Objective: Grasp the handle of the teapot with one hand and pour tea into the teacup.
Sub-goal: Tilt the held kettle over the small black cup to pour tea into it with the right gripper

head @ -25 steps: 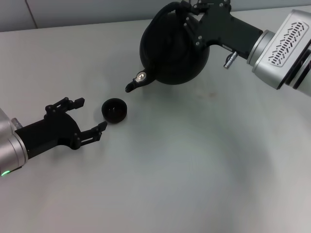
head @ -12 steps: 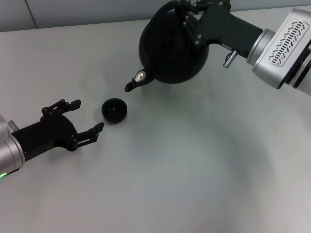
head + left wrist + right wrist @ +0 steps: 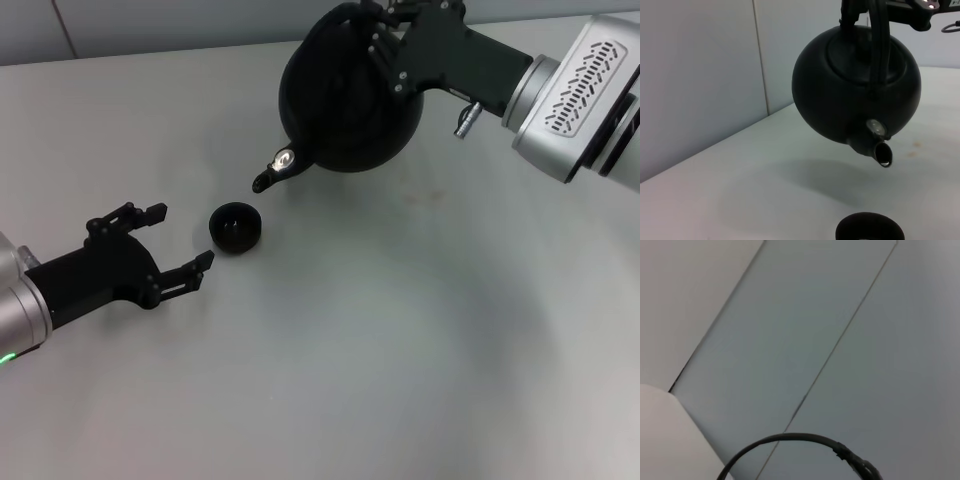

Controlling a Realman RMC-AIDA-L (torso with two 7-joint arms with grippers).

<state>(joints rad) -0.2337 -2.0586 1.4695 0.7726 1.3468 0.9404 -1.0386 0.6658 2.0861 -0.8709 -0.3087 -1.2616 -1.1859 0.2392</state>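
Matte black, the teapot [image 3: 345, 100] hangs off the surface [image 3: 400, 340] in the upper middle of my head view, tipped with its spout [image 3: 266, 178] pointing down-left. My right gripper [image 3: 385, 35] is clamped on the handle [image 3: 879, 45] at the pot's top. The teacup [image 3: 236, 226] sits left of centre, just below and apart from the spout tip. At lower left, my left gripper [image 3: 180, 240] rests beside the cup, fingers spread wide, holding nothing.
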